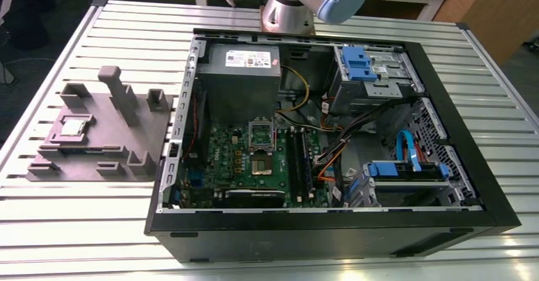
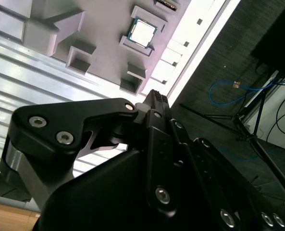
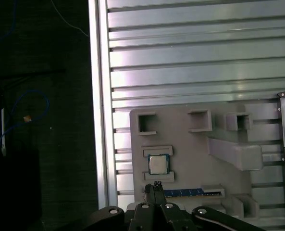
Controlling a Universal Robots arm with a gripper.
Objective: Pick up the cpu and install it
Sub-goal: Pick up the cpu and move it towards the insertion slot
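**CPU in holder; gripper closed, empty**

Writing: one white label on the grey box inside the case. Its print cannot be made out.

Counts: one cpu, one grey holder, one open case, two blue brackets.

The cpu lies flat, metal top up, in a square recess of the holder. The holder stands on the slatted table, just beside the case on the exterior view's left.

Gripper: in both wrist views the fingertips are pressed together with nothing between them. It hovers over the holder's edge, near the cpu but not touching it. The arm rises behind the case.
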